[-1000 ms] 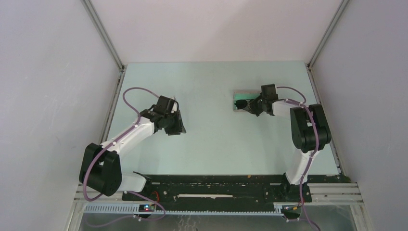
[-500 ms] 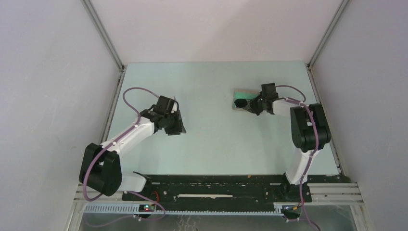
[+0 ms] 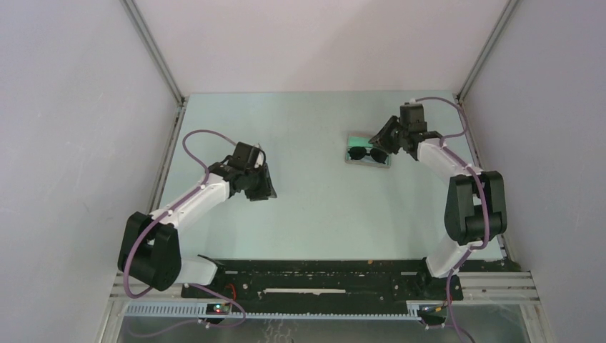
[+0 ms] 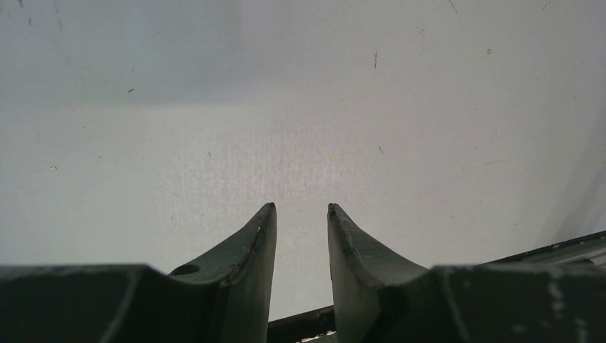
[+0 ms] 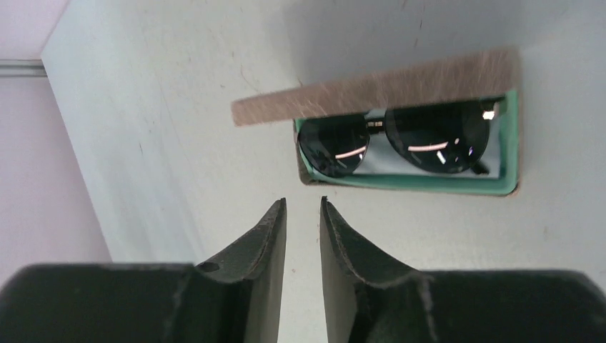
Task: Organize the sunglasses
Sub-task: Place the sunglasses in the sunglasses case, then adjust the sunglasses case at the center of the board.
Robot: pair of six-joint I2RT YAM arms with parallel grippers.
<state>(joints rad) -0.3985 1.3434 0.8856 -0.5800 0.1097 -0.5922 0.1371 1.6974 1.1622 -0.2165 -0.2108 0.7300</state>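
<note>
The sunglasses, with a thin black frame and two dark lenses, lie inside the open grey case with green lining at the back right of the table. In the right wrist view the sunglasses rest in the case under its raised lid. My right gripper hovers just behind and right of the case, with its jaws a little apart and empty. My left gripper hangs over bare table at the left, with its jaws slightly apart and empty.
A pale cloth lies in the case under the lenses. Grey walls with metal corner posts enclose the table. The arm bases and a black rail sit along the near edge.
My right gripper has lifted off the case and moved slightly aside, leaving the sunglasses lying in the case. The left arm has not moved.
</note>
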